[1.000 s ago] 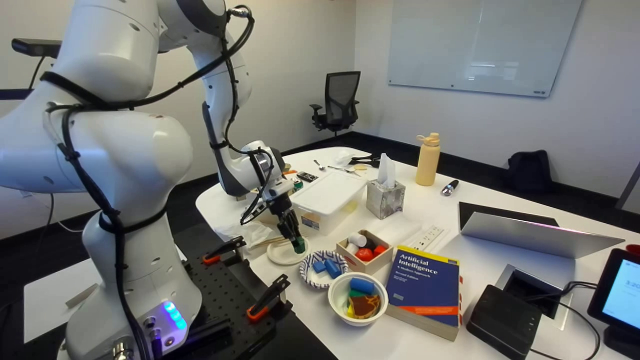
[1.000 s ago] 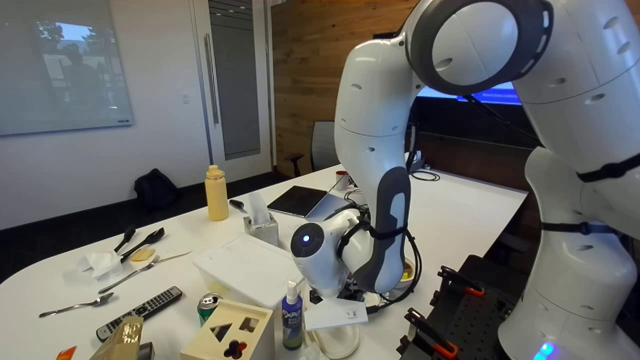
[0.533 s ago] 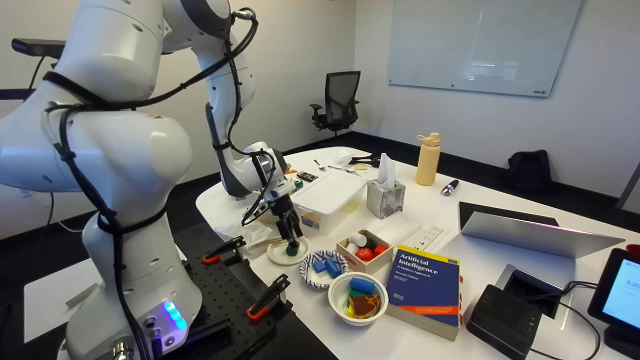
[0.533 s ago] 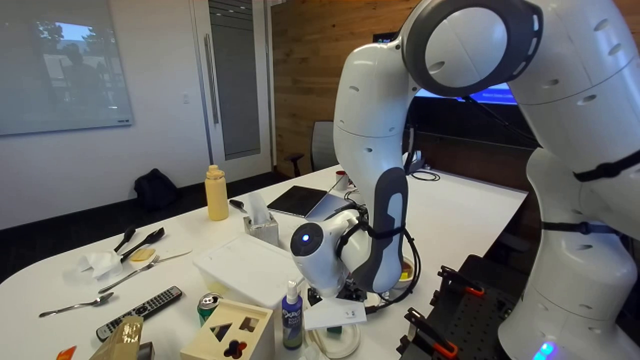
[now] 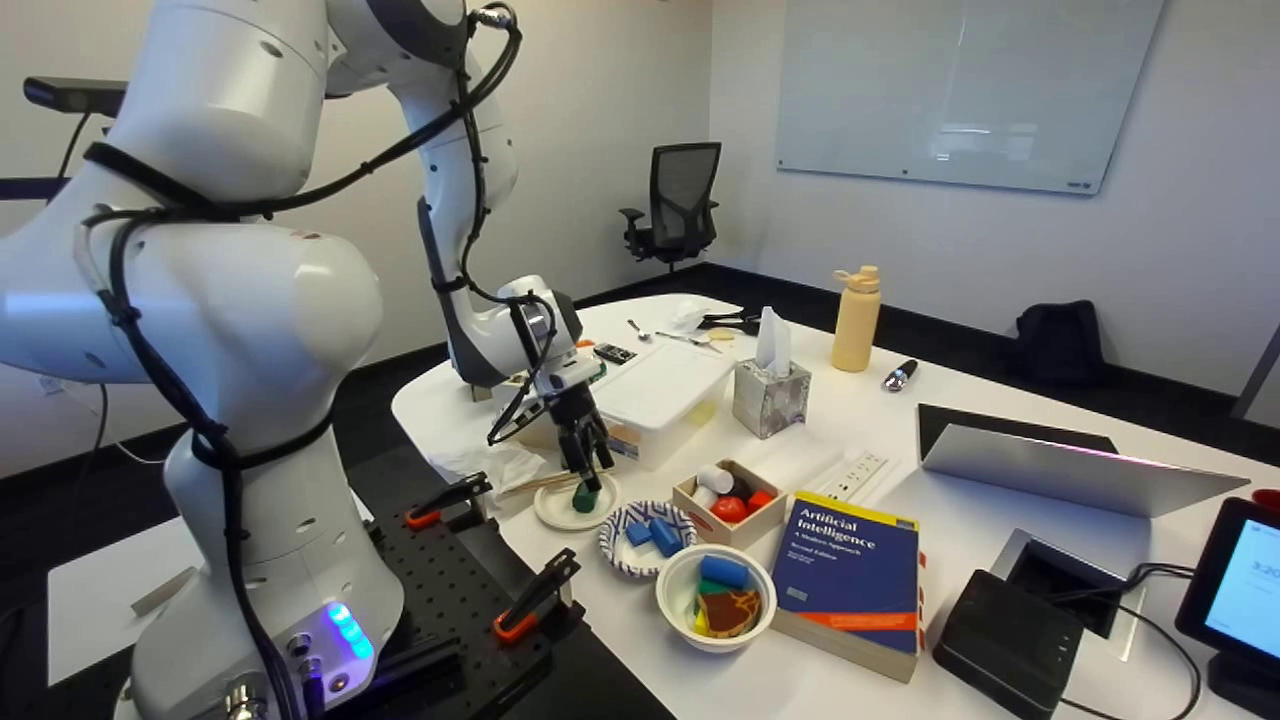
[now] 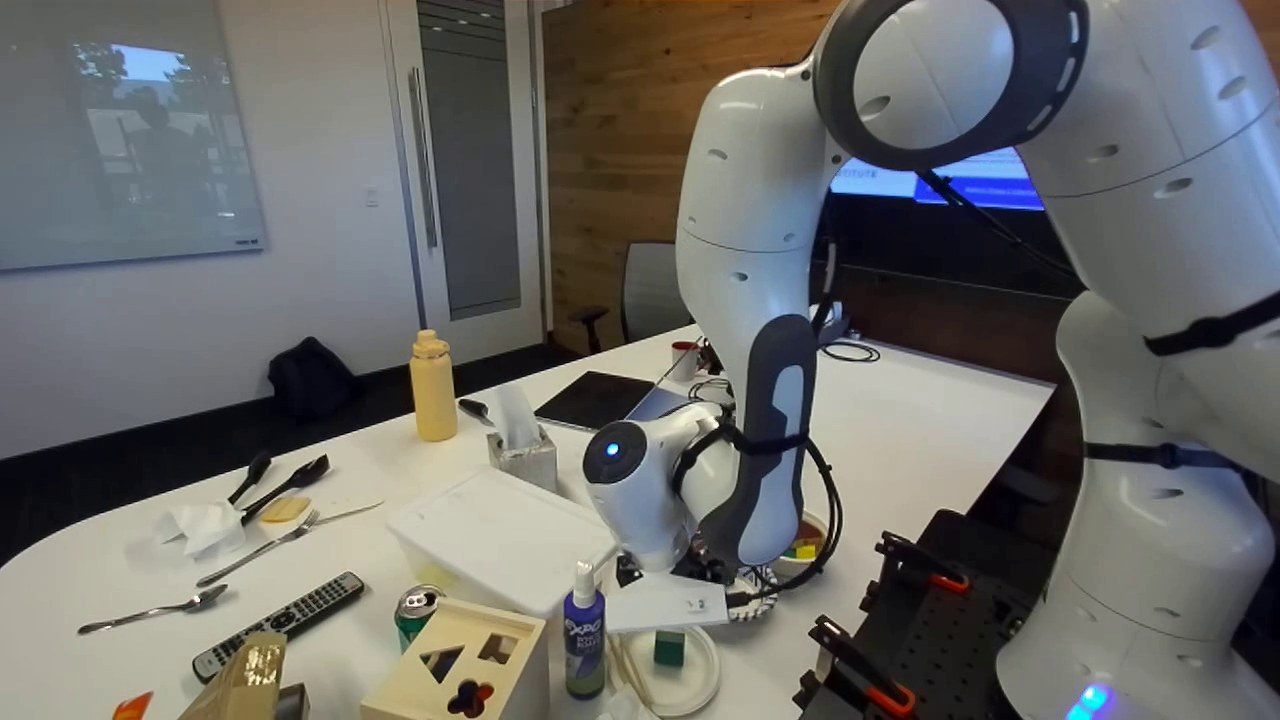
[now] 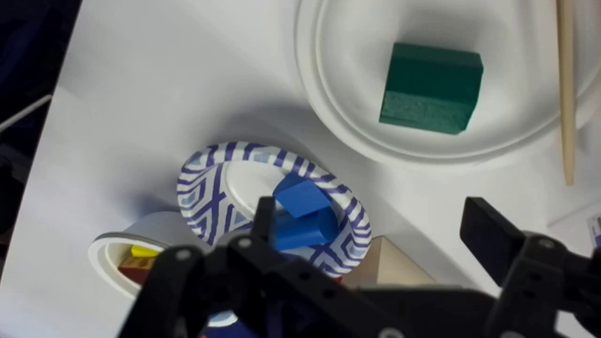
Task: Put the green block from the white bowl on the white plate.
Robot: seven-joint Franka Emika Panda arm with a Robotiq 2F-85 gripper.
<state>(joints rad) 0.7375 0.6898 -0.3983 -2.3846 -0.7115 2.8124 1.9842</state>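
Note:
The green block [image 7: 429,89] rests on the white plate [image 7: 345,80], and in both exterior views it also lies there, apart from the fingers. My gripper [image 7: 370,206] is open, its two black fingers wide apart with nothing between them. It hovers just above the plate's side in an exterior view, its fingertips [image 5: 594,484] close over the block. The white bowl [image 5: 677,622] stands nearer that camera, holding a blue cylinder, a patterned brown piece, a yellow piece and another green piece [image 5: 710,588], partly covered.
A purple-patterned bowl [image 5: 612,562] with blue blocks sits between plate and white bowl. Beside it is a wooden box [image 5: 742,530] of red, white and black pieces. Wooden sticks [image 7: 567,94] cross the plate's edge. A lidded container [image 5: 655,395] and spray bottle [image 6: 585,640] stand close.
One second ago my gripper was shut on the green block above the plate. It has lowered it onto the plate, opened, and drawn up and away from it.

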